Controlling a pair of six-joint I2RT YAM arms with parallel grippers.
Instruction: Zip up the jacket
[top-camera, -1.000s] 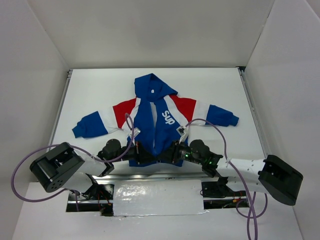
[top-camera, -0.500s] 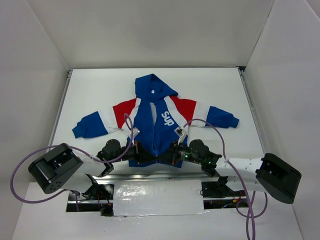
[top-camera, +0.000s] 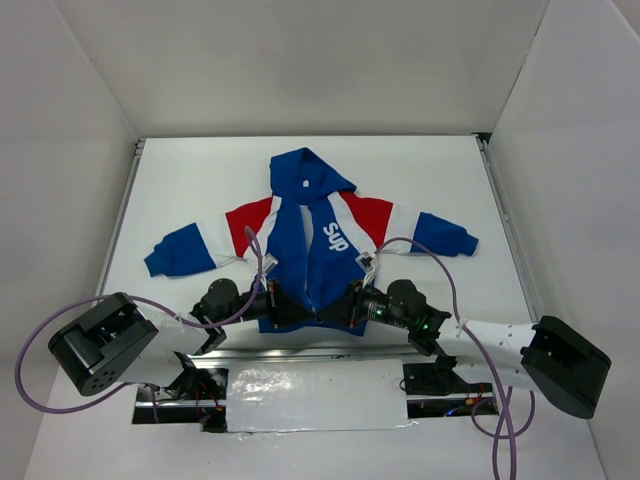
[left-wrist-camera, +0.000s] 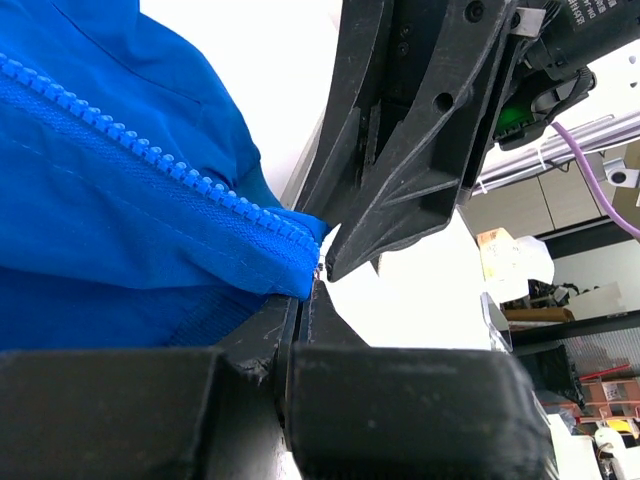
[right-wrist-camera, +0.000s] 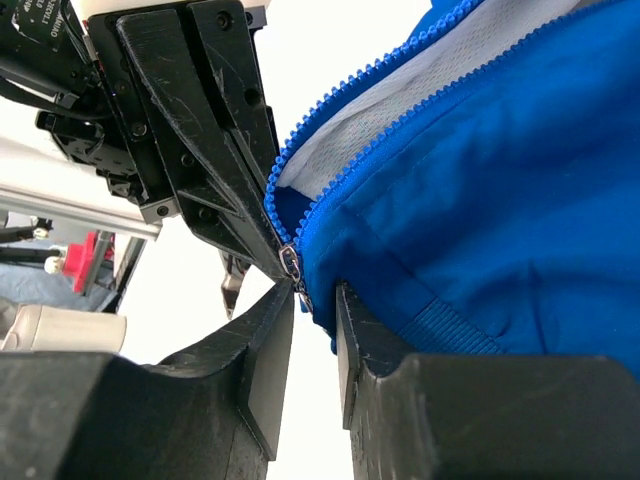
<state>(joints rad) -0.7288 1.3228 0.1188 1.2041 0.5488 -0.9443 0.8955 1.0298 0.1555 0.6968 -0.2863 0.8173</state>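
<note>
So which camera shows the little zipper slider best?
The right wrist view: the metal slider sits close up at the jacket's bottom corner. The left wrist view shows mainly zipper teeth. In the top view it's too small to see.

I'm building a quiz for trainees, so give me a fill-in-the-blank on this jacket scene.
1. The white lettering on the jacket reads ___.
2. The hood points toward the table's ___ edge.
3. The left gripper and right gripper meet at the zipper's ___ end.
4. Its teeth are ___.
Missing: SUP; far; bottom; blue.
</note>
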